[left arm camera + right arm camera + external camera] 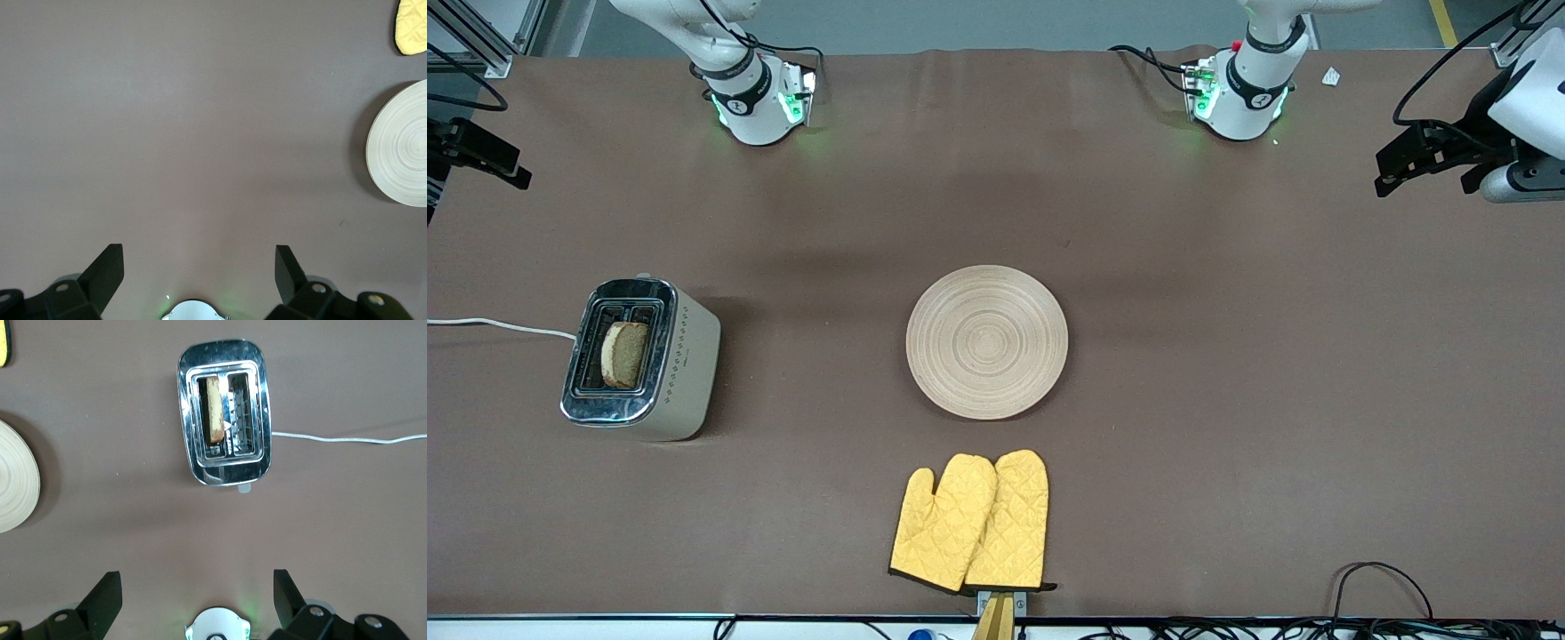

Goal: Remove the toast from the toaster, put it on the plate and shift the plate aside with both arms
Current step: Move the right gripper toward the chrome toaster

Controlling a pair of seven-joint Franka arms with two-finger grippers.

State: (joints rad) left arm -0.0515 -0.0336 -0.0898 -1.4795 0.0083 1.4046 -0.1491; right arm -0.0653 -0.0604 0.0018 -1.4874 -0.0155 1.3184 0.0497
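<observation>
Toast (624, 355) standing up out of the toaster (640, 360), waiting at nine o'clock from the plate (987, 342), right gripper (197, 597) hanging spread and empty over bare table near the toaster for the pull, left gripper (199, 273) likewise released, parked over bare table.

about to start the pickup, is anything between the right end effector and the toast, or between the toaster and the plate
Nothing visible does. The right end effector is open above bare table, with the toaster in plain sight and the toast upright in one slot. Only bare table lies between toaster and plate. The oven mitts lie nearer the camera, off that path.
</observation>
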